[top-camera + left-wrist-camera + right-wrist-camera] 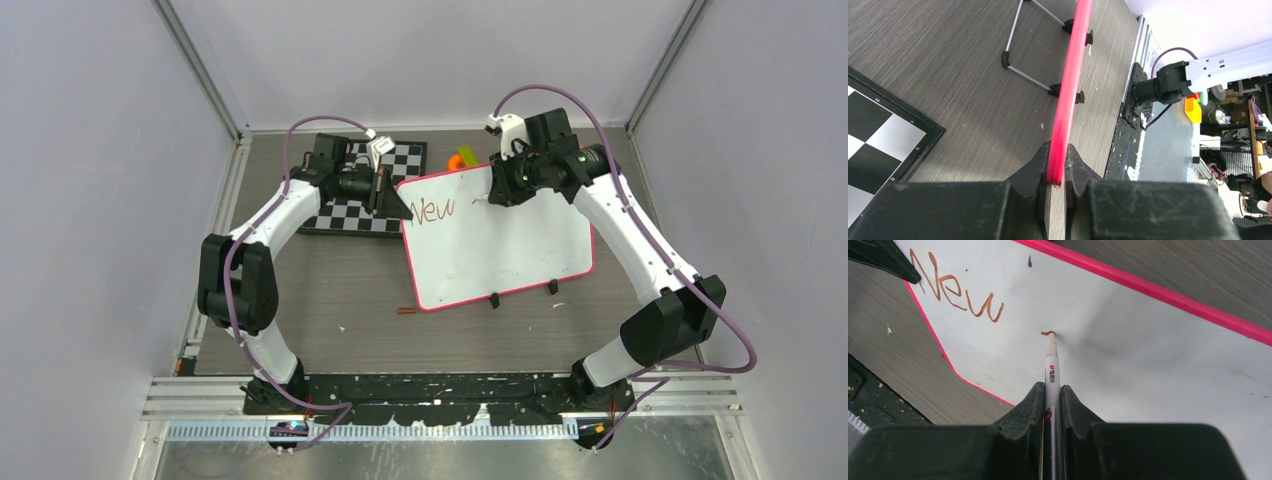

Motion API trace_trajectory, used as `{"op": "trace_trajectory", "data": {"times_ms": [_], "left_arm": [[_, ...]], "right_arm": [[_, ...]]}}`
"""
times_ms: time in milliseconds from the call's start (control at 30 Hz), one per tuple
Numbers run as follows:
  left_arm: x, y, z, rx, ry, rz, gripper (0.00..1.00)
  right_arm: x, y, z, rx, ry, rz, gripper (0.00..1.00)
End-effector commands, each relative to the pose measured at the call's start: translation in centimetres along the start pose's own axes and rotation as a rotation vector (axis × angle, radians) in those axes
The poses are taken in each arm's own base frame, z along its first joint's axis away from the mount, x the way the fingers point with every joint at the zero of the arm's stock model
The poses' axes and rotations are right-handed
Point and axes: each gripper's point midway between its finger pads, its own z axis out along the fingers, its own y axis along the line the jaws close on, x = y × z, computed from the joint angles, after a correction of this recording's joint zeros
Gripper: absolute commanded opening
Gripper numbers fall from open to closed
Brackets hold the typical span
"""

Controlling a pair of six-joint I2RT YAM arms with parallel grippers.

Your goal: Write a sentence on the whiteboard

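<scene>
The whiteboard (pixel 500 245) with its red-pink rim stands tilted on a wire stand at mid-table. Its face shows in the right wrist view (pixel 1148 355). On it stands the reddish-brown word "New" (pixel 434 209), also in the right wrist view (pixel 955 290), and a short fresh stroke (pixel 1047 333). My left gripper (pixel 398 205) is shut on the board's upper left rim (pixel 1060 150). My right gripper (pixel 497 192) is shut on a white marker (pixel 1052 375), whose tip touches the board at the stroke.
A black-and-white checkerboard (pixel 352 200) lies behind the board at the left, also in the left wrist view (pixel 878 145). An orange and green object (pixel 461 158) sits at the back. A small brown stick (pixel 406 311) lies on the table near the board's lower left corner.
</scene>
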Motion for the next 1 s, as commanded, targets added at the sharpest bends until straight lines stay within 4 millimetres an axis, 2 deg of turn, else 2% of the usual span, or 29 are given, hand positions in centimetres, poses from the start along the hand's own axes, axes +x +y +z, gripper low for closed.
{"op": "trace_trajectory", "data": {"times_ms": [0, 333, 733, 867, 967], "left_arm": [[-0.7, 0.4, -0.1, -0.044, -0.018, 0.047, 0.00], [-0.8, 0.5, -0.1, -0.046, -0.018, 0.052, 0.00], [-0.7, 0.4, -0.1, -0.046, -0.018, 0.051, 0.00], [-0.6, 0.5, -0.1, -0.046, -0.017, 0.050, 0.00], [-0.7, 0.4, -0.2, -0.046, -0.018, 0.051, 0.00]], "right_arm": [[-2.9, -1.8, -1.3, 0.081, -0.085, -0.033, 0.00], [-1.2, -1.2, -0.3, 0.034, -0.029, -0.017, 0.00], [2.6, -0.3, 0.4, 0.004, 0.024, 0.036, 0.00], [2.3, 0.5, 0.7, -0.015, 0.019, 0.025, 0.00], [0.9, 1.6, 0.1, -0.056, -0.009, 0.013, 0.00]]}}
